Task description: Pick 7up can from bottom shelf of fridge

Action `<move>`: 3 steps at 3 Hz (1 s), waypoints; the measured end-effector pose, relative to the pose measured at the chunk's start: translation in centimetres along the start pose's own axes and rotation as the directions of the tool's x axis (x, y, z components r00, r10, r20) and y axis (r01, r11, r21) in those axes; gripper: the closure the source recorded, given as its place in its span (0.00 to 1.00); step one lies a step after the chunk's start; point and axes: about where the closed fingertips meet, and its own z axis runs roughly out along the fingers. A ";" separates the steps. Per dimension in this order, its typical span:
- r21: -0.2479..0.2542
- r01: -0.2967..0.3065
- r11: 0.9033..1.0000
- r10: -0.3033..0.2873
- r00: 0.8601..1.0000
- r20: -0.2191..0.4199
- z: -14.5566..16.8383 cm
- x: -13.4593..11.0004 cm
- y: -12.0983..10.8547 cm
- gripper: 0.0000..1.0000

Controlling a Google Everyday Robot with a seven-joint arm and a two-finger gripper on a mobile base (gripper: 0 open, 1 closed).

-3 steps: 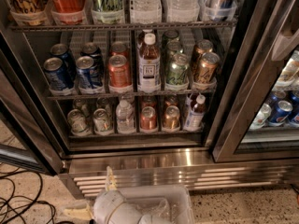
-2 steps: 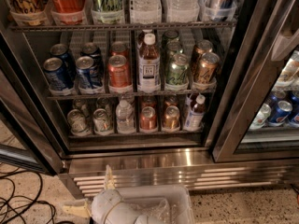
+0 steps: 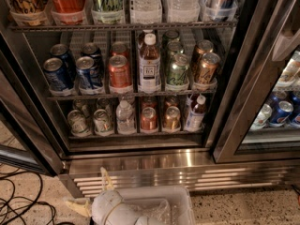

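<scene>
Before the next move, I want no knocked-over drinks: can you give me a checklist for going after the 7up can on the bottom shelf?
1. Fridge door open, bottom shelf exposed: ok.
2. 7up can upright at its lane's front: ok.
3. End effector open and empty: ok.
4. End effector level with the can: not ok; it sits low, in front of the base grille.
5. Room beside the can: not ok; another can and a water bottle flank it closely.
6. Floor cables clear of the base: cannot tell.

single high camera looks down into the fridge (image 3: 140, 161), end effector (image 3: 91, 193) bottom-left.
</scene>
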 end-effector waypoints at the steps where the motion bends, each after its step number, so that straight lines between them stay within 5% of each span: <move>1: 0.000 0.000 1.000 0.000 1.000 0.000 0.0 0.0 0.0 0.42; 2: 0.008 0.003 1.000 -0.003 1.000 -0.001 0.0 0.2 0.1 0.39; 3: 0.049 0.019 0.999 -0.020 1.000 0.012 0.6 0.6 0.2 0.16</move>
